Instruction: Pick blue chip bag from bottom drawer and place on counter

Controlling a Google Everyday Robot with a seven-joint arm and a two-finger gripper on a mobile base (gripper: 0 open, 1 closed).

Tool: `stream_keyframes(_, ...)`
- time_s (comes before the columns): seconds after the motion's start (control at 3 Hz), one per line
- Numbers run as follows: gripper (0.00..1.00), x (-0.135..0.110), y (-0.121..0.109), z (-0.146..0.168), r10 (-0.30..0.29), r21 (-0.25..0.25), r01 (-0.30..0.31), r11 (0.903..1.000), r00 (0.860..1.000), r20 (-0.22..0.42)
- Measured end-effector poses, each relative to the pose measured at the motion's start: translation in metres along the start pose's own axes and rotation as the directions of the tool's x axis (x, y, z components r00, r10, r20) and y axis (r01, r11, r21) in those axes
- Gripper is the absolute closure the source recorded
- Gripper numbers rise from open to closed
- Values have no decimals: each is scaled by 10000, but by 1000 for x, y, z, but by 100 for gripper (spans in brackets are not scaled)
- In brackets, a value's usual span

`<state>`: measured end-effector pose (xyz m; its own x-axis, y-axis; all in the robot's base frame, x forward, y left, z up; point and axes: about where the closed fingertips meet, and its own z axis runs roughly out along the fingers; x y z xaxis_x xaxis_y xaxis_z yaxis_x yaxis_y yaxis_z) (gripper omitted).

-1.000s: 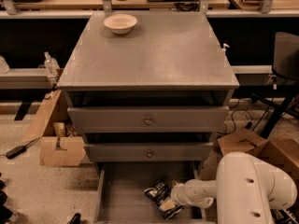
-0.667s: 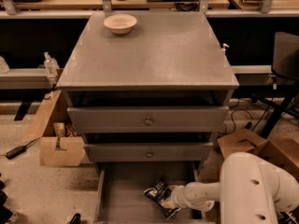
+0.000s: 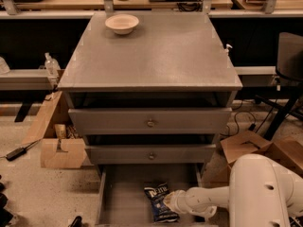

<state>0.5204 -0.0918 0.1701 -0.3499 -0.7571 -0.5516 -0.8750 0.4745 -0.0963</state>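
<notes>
Down in the open, shallow grey bottom drawer (image 3: pixel 120 197) we have the robot's white gripper (image 3: pixel 169 204) right against the crinkled navy blue chip bag (image 3: pixel 156 195) lying flat on its floor, likely reaching low to grasp it for the lift to the flat grey counter (image 3: pixel 151 56) above, though we cannot tell whether it has hold yet.

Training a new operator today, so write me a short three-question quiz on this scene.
1. Where does the blue chip bag lie?
2. What stands on the counter? A) a bowl B) a mug C) a kettle
3. True or false: the hand is down at the bag, inside the open bottom drawer.
Key: 1. On the floor of the bottom drawer. 2. A. 3. True.
</notes>
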Motion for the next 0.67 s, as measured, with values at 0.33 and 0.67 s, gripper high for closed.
stream_keyframes(0.33, 77, 0, 1, 1, -3, -21, 3, 10000, 10000, 4)
stream_keyframes(0.67, 53, -1, 2, 2, -4, -42, 4, 10000, 10000, 7)
